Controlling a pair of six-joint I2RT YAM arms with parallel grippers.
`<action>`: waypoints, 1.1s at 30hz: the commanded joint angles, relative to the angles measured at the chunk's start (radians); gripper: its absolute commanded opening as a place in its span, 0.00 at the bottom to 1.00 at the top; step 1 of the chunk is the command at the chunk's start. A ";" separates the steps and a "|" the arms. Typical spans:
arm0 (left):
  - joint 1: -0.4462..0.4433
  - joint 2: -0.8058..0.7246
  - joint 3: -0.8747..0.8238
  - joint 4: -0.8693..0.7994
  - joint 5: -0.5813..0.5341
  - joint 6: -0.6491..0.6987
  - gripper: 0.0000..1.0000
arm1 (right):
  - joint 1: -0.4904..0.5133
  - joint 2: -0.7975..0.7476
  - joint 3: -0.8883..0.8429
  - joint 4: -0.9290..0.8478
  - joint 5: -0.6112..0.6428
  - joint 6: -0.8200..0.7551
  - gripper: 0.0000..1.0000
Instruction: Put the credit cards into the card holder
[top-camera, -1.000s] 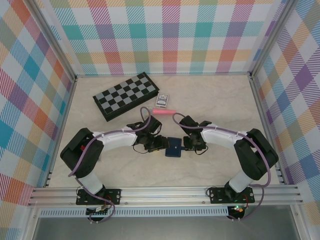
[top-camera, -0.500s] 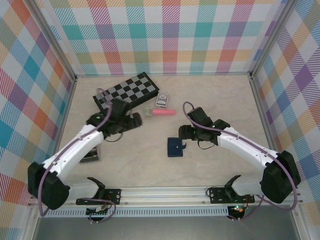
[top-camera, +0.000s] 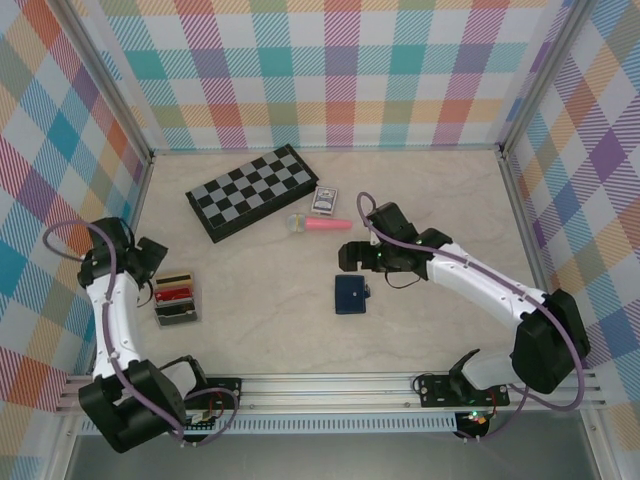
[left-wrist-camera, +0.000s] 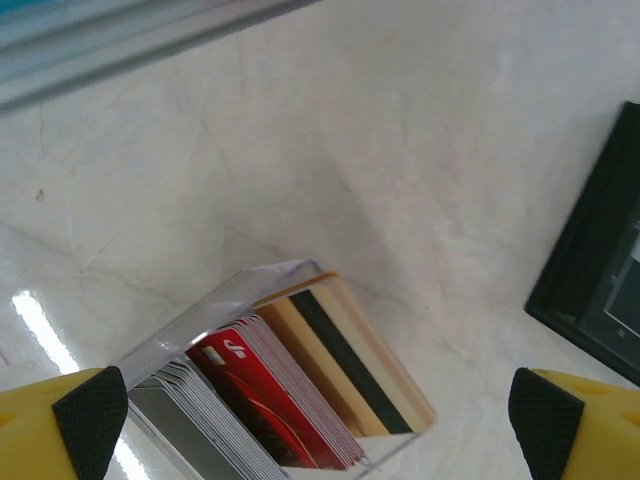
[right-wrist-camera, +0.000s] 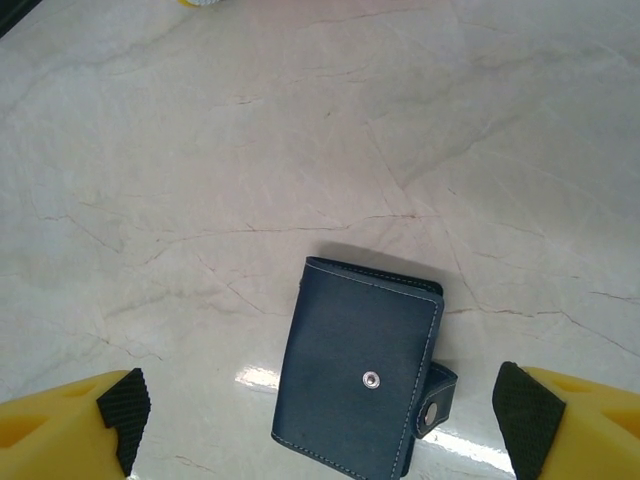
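1. The credit cards (top-camera: 175, 297) stand on edge, packed side by side in a clear box (top-camera: 176, 316) close to the table's left edge, toward the near left corner.
2. In the left wrist view the credit cards (left-wrist-camera: 290, 390) show a red one, a tan one with a black stripe and several pale grey ones, all inside the clear box (left-wrist-camera: 200, 325).
3. The card holder (top-camera: 351, 294) lies flat about midway between the table's left and right edges, somewhat nearer the near edge, well apart from the cards.
4. In the right wrist view the card holder (right-wrist-camera: 360, 370) is folded shut, its snap tab sticking out at one side and not pressed onto the stud on its face.
5. The left gripper (top-camera: 148, 262) hangs just beside the box, on its far side; its jaws are wide apart, and in its own camera the left gripper (left-wrist-camera: 318, 425) has nothing between its pads.
6. The right gripper (top-camera: 350, 255) hovers just beyond the card holder's far side; the right gripper (right-wrist-camera: 325, 412) has its jaws spread wide and holds nothing.
7. A folded chessboard (top-camera: 252, 191) lies toward the far left of the table (top-camera: 450, 200).
8. A pack of playing cards (top-camera: 325, 200) sits just right of the board.
9. A pink stick with a pale green end (top-camera: 320, 223) lies just nearer than the pack.
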 joint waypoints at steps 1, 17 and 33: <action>0.070 0.027 -0.068 0.065 0.144 -0.033 1.00 | 0.008 0.018 0.050 -0.009 -0.029 -0.024 0.92; 0.130 0.072 -0.239 0.262 0.432 -0.053 1.00 | 0.008 0.063 0.052 -0.028 -0.037 -0.015 0.92; -0.078 0.133 -0.257 0.356 0.655 -0.015 1.00 | 0.008 0.158 0.081 0.016 -0.148 0.002 0.90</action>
